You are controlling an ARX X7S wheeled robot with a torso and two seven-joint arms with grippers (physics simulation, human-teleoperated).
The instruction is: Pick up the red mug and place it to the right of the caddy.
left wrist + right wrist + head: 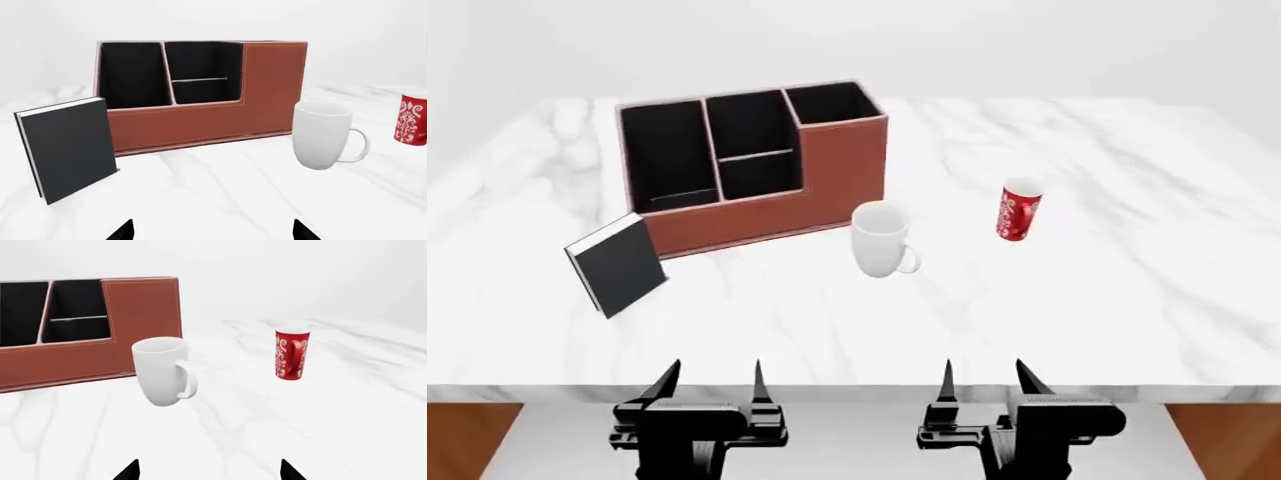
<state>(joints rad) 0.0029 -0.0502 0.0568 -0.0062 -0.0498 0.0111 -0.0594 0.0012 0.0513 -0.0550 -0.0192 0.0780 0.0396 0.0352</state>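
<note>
The red mug [1017,210] stands upright on the marble table, to the right of the white mug; it also shows as the red mug [291,354] and at the edge as the red mug [411,119]. The caddy [754,165] sits at the back left, its black compartments open toward me; the caddy [200,95] fills the left wrist view and the caddy [87,330] shows partly. My left gripper [713,385] and right gripper [988,382] hover at the table's near edge, both open and empty, far from the mug.
A white footed mug [882,239] stands between caddy and red mug, handle toward the right. A small black book [618,264] leans by the caddy's front left corner. The marble table [1121,290] has bare surface right of the red mug.
</note>
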